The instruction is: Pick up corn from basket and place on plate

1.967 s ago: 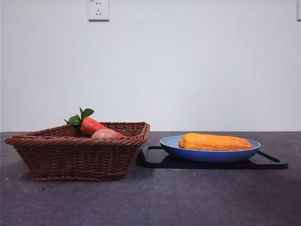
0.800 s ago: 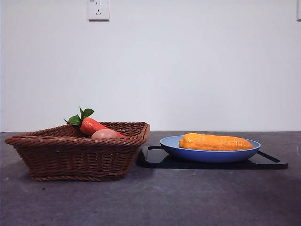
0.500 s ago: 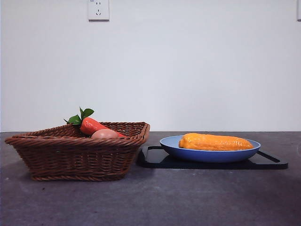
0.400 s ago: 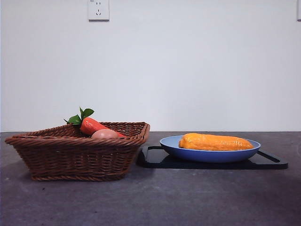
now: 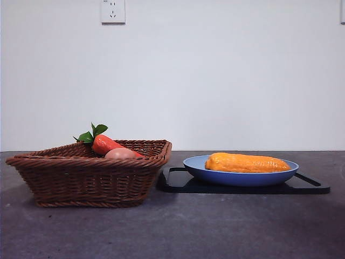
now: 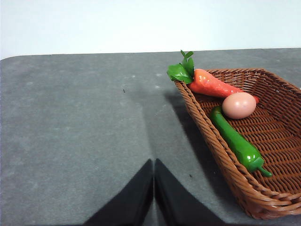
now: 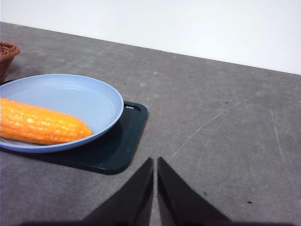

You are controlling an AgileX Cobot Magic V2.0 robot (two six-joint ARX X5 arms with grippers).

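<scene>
The yellow-orange corn (image 5: 247,162) lies lengthwise in the light-blue plate (image 5: 240,176), which rests on a black tray. In the right wrist view the corn (image 7: 40,125) lies on the plate (image 7: 80,96), well apart from my right gripper (image 7: 154,162), which is shut and empty over bare table. The brown wicker basket (image 5: 89,178) stands to the left of the plate. My left gripper (image 6: 154,163) is shut with nothing in it, over the table beside the basket (image 6: 256,193). Neither gripper shows in the front view.
The basket holds a red-orange carrot (image 6: 214,84) with green leaves, a pinkish-tan egg-like item (image 6: 239,105) and a green pepper (image 6: 235,141). The black tray (image 5: 307,186) sticks out past the plate. A grey table (image 5: 215,226) stretches in front; a white wall stands behind.
</scene>
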